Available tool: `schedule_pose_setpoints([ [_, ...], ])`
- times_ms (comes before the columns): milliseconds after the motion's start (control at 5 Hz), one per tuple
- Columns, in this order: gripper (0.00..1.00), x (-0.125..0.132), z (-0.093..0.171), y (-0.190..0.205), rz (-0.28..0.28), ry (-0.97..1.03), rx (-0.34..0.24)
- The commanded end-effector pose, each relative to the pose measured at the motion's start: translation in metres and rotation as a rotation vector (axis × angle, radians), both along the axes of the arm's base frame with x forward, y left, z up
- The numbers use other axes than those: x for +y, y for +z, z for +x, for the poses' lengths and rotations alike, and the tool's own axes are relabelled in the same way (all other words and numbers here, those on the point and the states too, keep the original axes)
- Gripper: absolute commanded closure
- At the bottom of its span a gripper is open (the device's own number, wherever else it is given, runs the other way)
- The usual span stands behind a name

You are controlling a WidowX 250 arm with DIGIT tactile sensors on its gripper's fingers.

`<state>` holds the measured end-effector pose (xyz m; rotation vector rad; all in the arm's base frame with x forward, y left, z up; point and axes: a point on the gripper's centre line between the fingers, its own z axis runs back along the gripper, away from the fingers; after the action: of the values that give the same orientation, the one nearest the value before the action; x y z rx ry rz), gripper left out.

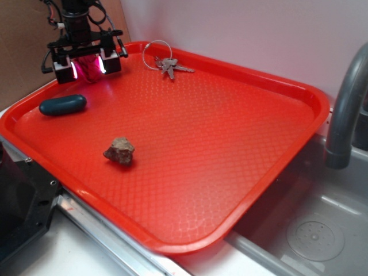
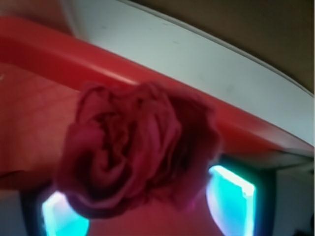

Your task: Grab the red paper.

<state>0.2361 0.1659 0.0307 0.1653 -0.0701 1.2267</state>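
Closest to our wrist lens, the red paper (image 2: 135, 157) fills the frame, a crumpled ball sitting between the two lit fingers (image 2: 231, 199) of our gripper (image 1: 87, 68). The jaws stand open around the ball and do not yet clamp it, above the far left corner of the red tray (image 1: 241, 190). We have no hold yet; once we do, paper this wrinkled can compress and slide out if we jolt or slacken, and it would drop back near the tray rim. Just below and in front of the gripper lies a dark teal capsule (image 1: 62, 104); a brown rock (image 1: 119, 151) sits farther out, keys (image 1: 167, 64) to the side. None of them blocks a straight lift.
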Motion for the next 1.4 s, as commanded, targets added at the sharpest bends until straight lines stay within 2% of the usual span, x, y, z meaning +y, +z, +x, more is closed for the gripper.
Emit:
schedule_pose_setpoints([
  [0,0.0,0.018,0.0,0.024,0.039,0.027,-0.072],
  [200,0.0,0.019,0.01,0.017,0.039,0.018,-0.045],
  [400,1.0,0.018,0.013,0.01,0.036,0.025,-0.031],
  [1000,1.0,0.012,0.012,0.013,0.037,0.001,-0.027],
  [1200,1.0,0.001,0.006,0.02,0.026,-0.054,0.003],
])
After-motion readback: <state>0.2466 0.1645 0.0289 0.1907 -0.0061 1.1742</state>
